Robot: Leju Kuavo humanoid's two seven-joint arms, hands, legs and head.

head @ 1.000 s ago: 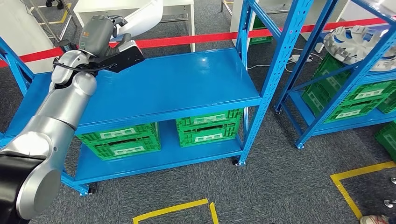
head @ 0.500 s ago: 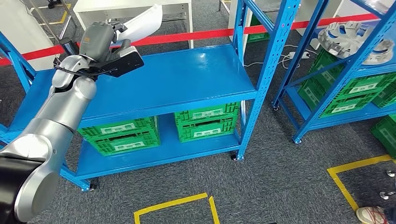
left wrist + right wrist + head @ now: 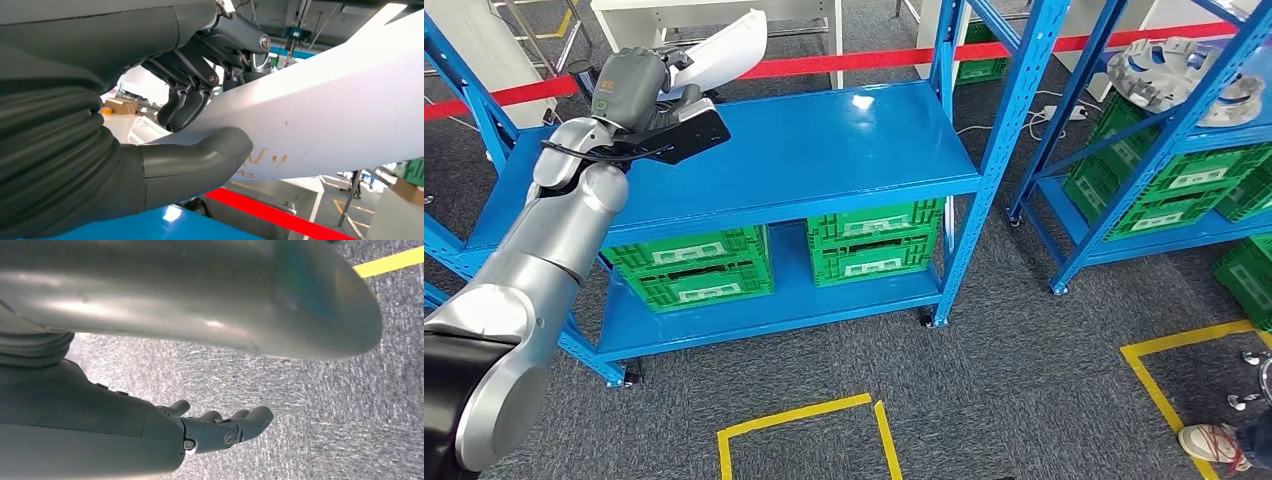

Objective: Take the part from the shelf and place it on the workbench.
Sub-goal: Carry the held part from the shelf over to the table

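Item: long white curved plastic panel part [image 3: 724, 45], grasped by left hand [image 3: 636, 85], held above blue steel shelf [image 3: 824, 160]. Change: camera view shifted; grip unchanged. Right hand [image 3: 220, 427] hangs loosely curled, empty. Carrying stage.

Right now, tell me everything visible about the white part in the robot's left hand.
The white part is a long, smooth, matte panel, plastic by its look, tapering to a rounded tip and slightly curved. The left hand grips one end, the thumb under it and the darker fingers over its upper face. It juts up and away from the hand, held in the air above the blue shelf without touching it. The left wrist view shows faint orange scribbles on its face near the thumb.
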